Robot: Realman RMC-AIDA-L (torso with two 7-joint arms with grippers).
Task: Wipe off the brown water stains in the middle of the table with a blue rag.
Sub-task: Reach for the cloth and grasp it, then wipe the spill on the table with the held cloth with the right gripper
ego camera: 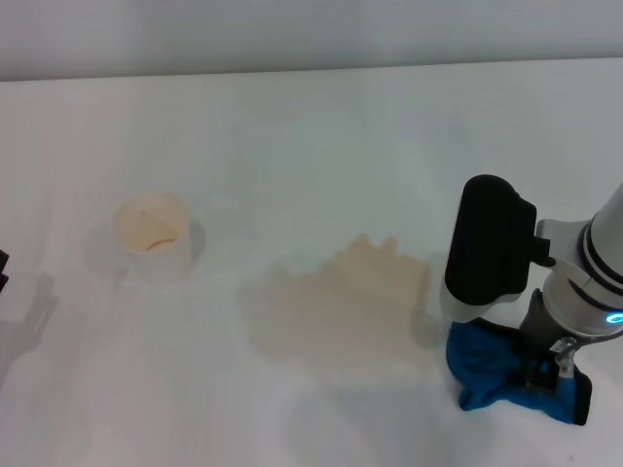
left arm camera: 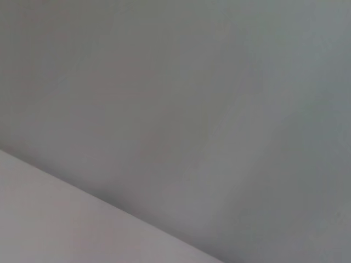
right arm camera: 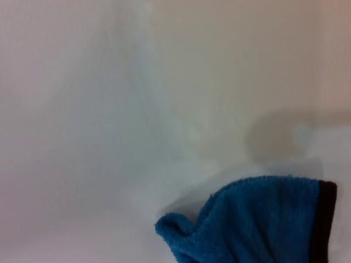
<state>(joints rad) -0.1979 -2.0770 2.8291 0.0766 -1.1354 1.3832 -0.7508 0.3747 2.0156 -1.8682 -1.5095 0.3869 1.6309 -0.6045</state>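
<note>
Blue rag [ego camera: 496, 372] lies bunched on the table [ego camera: 321, 156], just right of the brown water stains [ego camera: 341, 311]. It looks soft, light and floppy, best pinched at a raised fold. The right gripper [ego camera: 550, 375] sits over its right part, apparently clamped on cloth, though I cannot tell for sure. 1 white cup [ego camera: 152, 232] stands well left.

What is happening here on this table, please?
The robot's right pincer is down on the blue rag, which lies bunched on the white table just beside the brown water stains, on the robot's right side of them. The stain looks unwiped so far. A white cup with brownish residue stands apart, to the left. The left arm is parked at the left edge of the head view.
</note>
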